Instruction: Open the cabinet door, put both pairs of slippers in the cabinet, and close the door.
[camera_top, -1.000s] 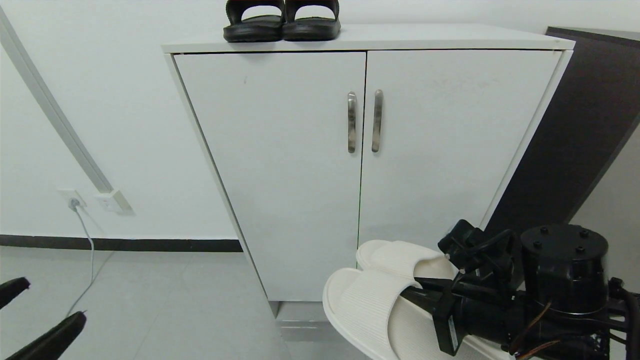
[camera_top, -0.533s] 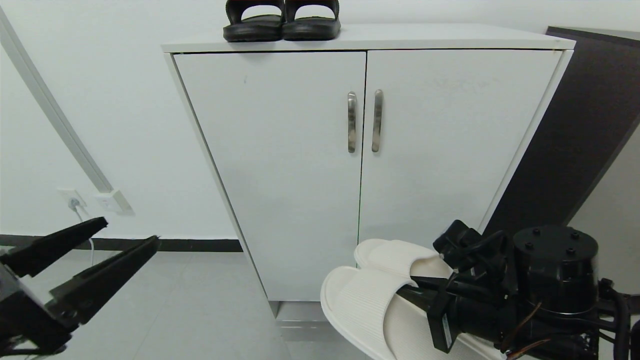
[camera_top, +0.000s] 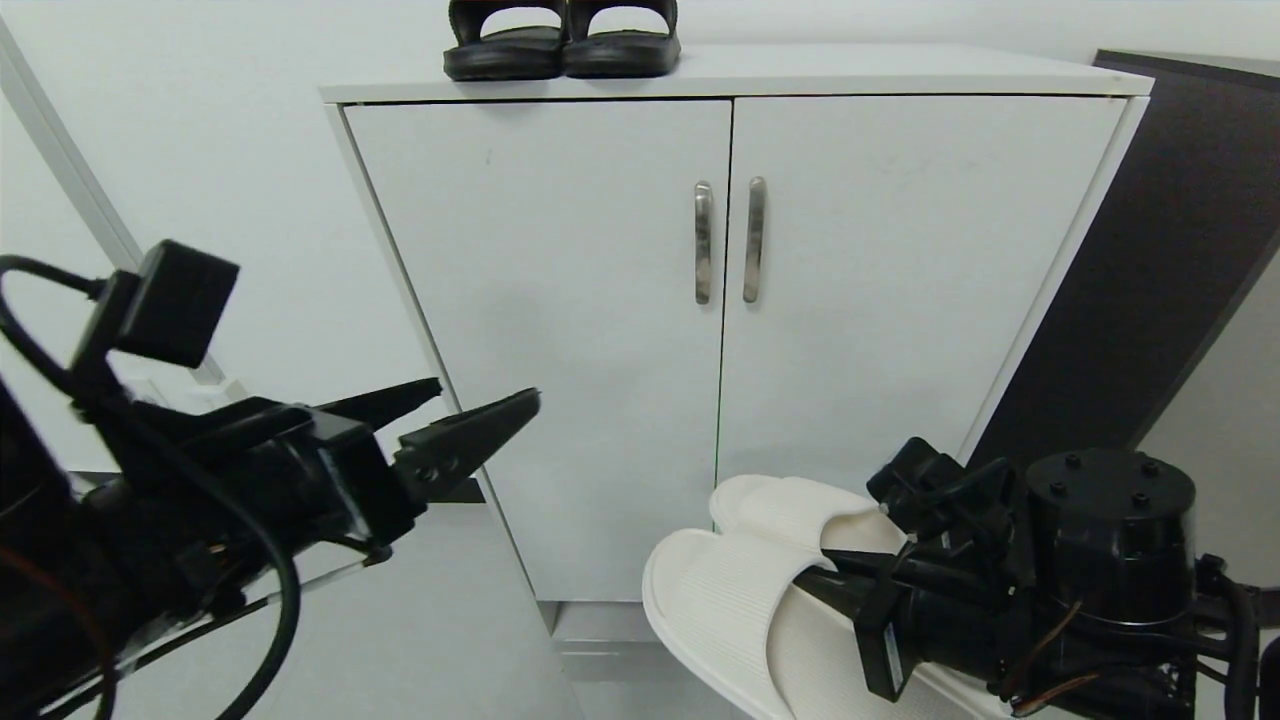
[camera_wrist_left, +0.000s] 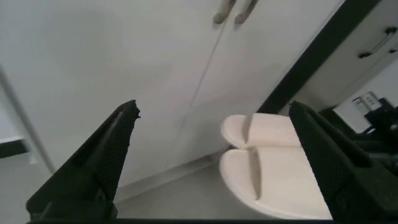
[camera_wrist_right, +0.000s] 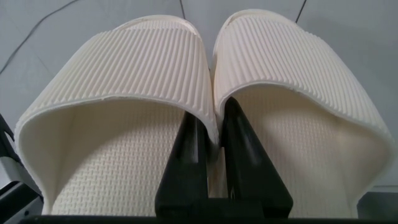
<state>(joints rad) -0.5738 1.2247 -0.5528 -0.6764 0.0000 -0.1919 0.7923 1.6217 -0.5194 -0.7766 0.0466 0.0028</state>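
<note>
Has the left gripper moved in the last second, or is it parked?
Yes. The left gripper rose from the head view's lower left corner and swung right toward the cabinet; its open tips are now seen against the left door.

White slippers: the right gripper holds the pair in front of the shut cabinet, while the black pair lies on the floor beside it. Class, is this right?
Not quite. The head view shows the black slippers on top of the cabinet, not on the floor. The rest holds: the right gripper holds the white slippers in front of the shut cabinet.
</note>
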